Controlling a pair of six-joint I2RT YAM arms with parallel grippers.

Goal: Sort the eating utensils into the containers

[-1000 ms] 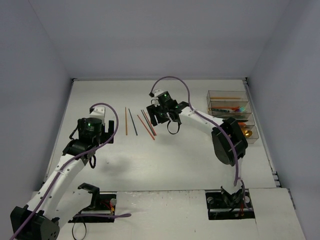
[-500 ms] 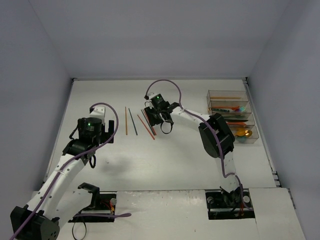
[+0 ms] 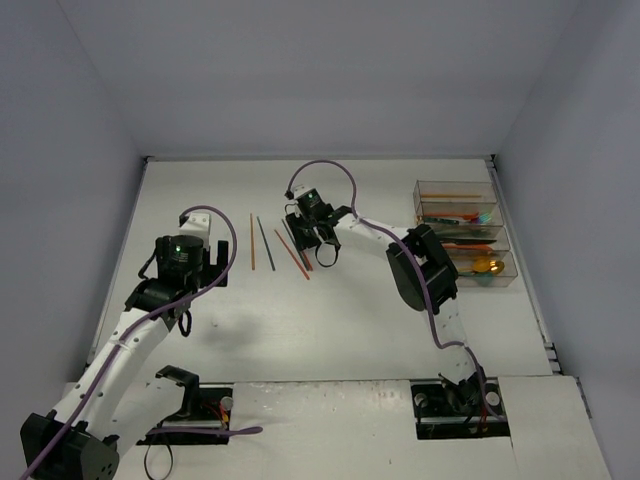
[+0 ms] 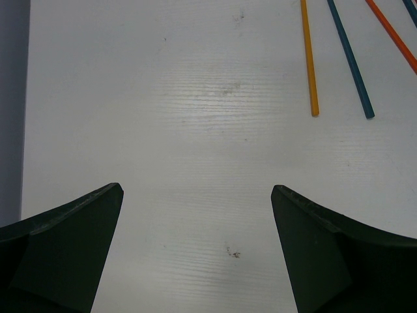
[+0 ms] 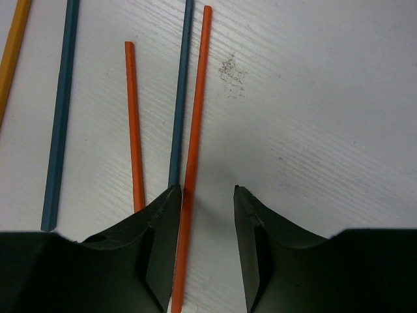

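Observation:
Several chopsticks lie side by side on the white table: a yellow-orange one [image 3: 252, 243], a teal one [image 3: 265, 243] and orange ones [image 3: 292, 254]. My right gripper [image 3: 316, 242] is low over them. In the right wrist view it [image 5: 208, 190] is open with a narrow gap. A long orange chopstick [image 5: 195, 117] runs between the jaws, against the left finger. A teal chopstick [image 5: 181, 98] passes under that finger. My left gripper [image 3: 203, 258] is open wide and empty over bare table [image 4: 197, 189]. The containers [image 3: 465, 245] stand at the right and hold coloured utensils and a gold spoon [image 3: 490, 266].
In the right wrist view a shorter orange chopstick [image 5: 132, 124], another teal one [image 5: 60, 117] and the yellow-orange one [image 5: 13, 52] lie to the left. The left wrist view shows the yellow-orange [image 4: 307, 59] and teal [image 4: 350, 59] chopstick ends ahead to the right. Walls enclose the table.

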